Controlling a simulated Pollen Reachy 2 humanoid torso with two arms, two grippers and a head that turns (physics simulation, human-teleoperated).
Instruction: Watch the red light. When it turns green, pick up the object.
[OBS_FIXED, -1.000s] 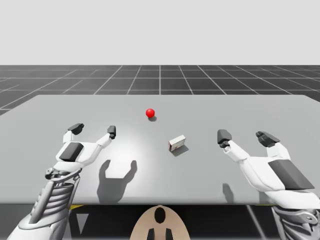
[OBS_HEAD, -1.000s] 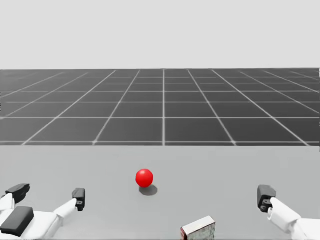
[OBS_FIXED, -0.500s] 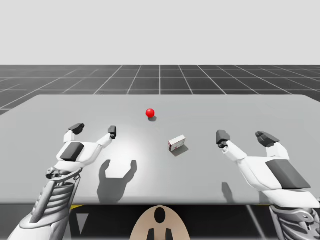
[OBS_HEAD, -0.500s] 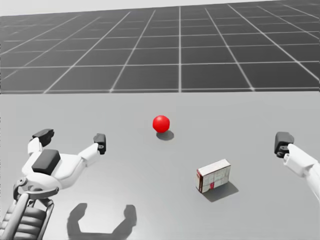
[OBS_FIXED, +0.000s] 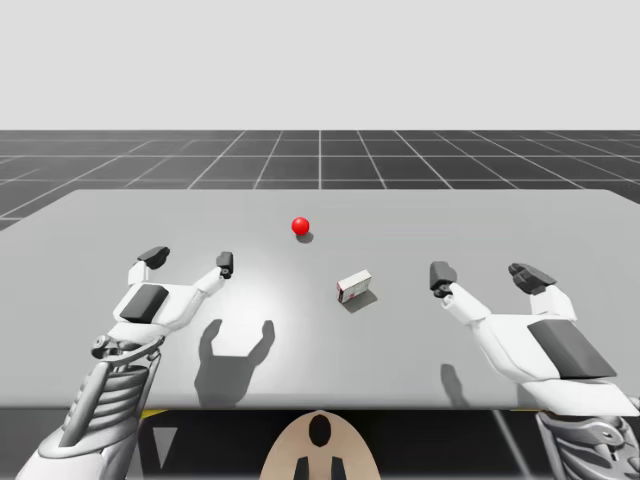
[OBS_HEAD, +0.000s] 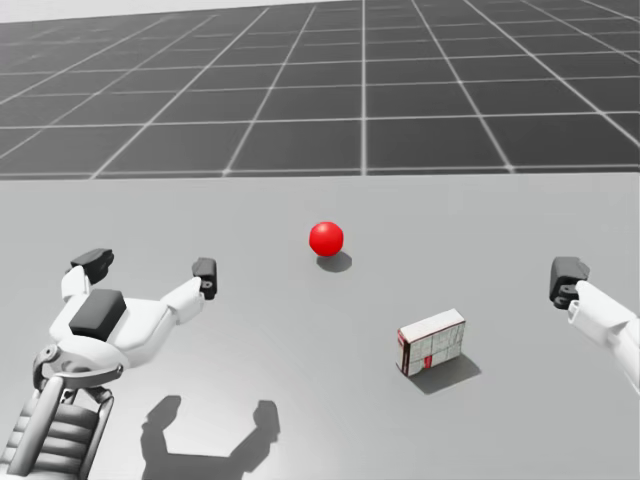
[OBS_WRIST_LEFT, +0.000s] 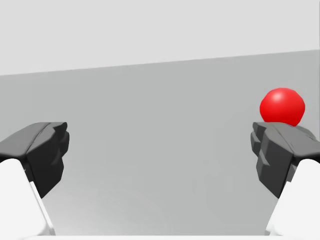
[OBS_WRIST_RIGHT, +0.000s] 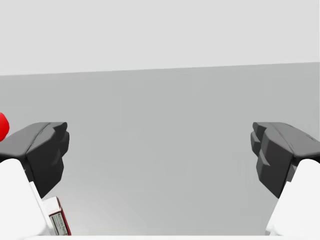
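The light (OBS_FIXED: 300, 226) just beyond the box (OBS_FIXED: 354, 286) shows red. My left gripper (OBS_FIXED: 188, 260) and right gripper (OBS_FIXED: 487, 275) flank the box, fingers spread and holding nothing. Reaching before green would fail the task, and a careless finger could knock the box askew.

We see the light (OBS_HEAD: 326, 238) glowing red, the box (OBS_HEAD: 432, 341) white with red trim, the table (OBS_HEAD: 340, 420) plain grey, and the floor (OBS_HEAD: 300, 100) dark grey under a pale grid.

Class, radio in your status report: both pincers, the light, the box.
Left pincer open, empty. Right pincer open, empty. Round light red, not green; small white-and-red box untouched on grey table. Nothing blocks the box.
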